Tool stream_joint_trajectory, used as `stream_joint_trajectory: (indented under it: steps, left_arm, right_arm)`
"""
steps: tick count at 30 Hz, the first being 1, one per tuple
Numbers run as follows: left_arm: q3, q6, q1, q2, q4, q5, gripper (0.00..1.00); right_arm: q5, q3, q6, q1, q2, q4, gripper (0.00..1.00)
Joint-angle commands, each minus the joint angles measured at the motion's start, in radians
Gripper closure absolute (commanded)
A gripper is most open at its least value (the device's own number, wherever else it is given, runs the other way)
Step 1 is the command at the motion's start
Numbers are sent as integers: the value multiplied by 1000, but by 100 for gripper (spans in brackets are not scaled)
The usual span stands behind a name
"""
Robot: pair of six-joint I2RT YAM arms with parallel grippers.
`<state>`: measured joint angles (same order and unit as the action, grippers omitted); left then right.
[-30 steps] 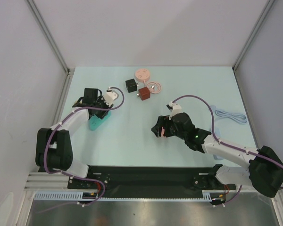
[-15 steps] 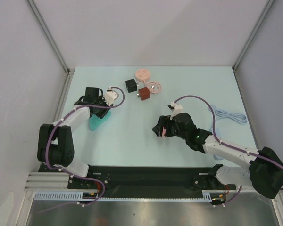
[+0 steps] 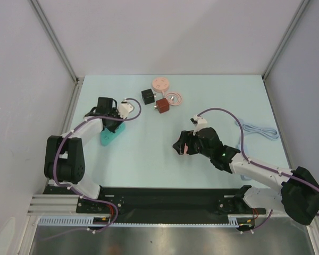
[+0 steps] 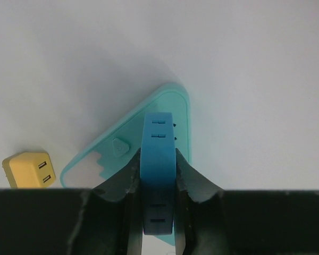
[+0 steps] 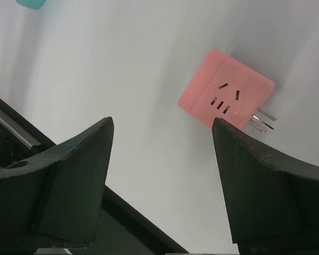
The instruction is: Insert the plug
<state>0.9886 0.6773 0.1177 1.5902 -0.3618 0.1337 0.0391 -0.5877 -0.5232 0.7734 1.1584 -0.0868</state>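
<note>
A teal triangular power strip point(image 4: 170, 109) lies on the table, with a blue plug held over it. My left gripper point(image 4: 158, 159) is shut on that plug, one finger pressed against each side. In the top view this gripper point(image 3: 112, 123) sits over the strip point(image 3: 107, 138) at the left. A pink cube plug point(image 5: 226, 95) with metal prongs lies on the table just ahead of my right gripper point(image 5: 162, 122), nearer its right finger. That gripper is open and holds nothing. From above, it point(image 3: 181, 146) hovers mid-table over the pink plug point(image 3: 185, 149).
A small yellow plug point(image 4: 29, 169) lies beside the strip. At the back stand a black cube point(image 3: 148, 95), a red-brown cube point(image 3: 161, 104), a pink round disc point(image 3: 160, 83) and a coiled pink cable point(image 3: 175, 98). A pale blue cable point(image 3: 260, 130) lies at the right.
My left gripper has narrowed onto the blue plug and its arm has shifted slightly. The right arm has barely moved and stays open.
</note>
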Motion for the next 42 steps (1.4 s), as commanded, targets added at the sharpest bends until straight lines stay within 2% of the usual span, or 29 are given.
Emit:
stream_joint_trajectory:
  steps: [1, 18, 27, 31, 42]
  left_arm:
    - [54, 39, 11, 13, 5, -2, 100]
    - [143, 50, 54, 148, -97, -201, 99]
    - [174, 70, 8, 194, -118, -143, 100]
    - [205, 64, -48, 223, -124, -66, 99]
    - [314, 73, -115, 370, -140, -112, 100]
  right_arm:
    - [-10, 6, -3, -10, -22, -44, 21]
    - [-28, 19, -11, -22, -43, -45, 21]
    - [-28, 28, -14, -26, -63, -42, 21]
    - [-53, 32, -17, -26, -72, -44, 21]
    - [-67, 37, -18, -36, -68, -50, 21]
